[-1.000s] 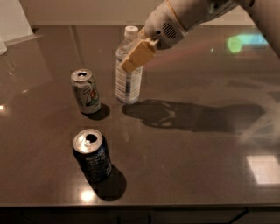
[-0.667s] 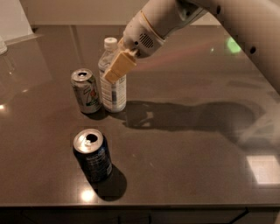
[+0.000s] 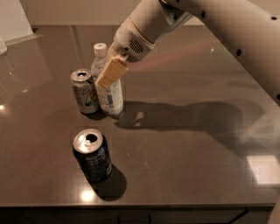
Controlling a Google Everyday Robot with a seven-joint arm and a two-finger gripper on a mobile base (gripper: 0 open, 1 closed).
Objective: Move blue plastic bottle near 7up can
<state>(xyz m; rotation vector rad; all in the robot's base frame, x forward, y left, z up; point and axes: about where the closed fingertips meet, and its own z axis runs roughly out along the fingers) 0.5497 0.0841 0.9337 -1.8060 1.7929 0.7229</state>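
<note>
Camera view: a glossy dark-brown table [image 3: 183, 175] holds a dark can [image 3: 92, 155] nearest, with a pale wall [image 3: 65, 13] beyond. The bottle [image 3: 111, 96], clear bluish with white cap and label, stands upright just beside the 7up can [image 3: 85, 92], the opening gripper at its upper body.

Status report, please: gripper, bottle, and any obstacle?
Gripper on blue plastic bottle, jaws opening. Bottle upright, close beside 7up can. Dark blue can stands apart, not in the way.
</note>
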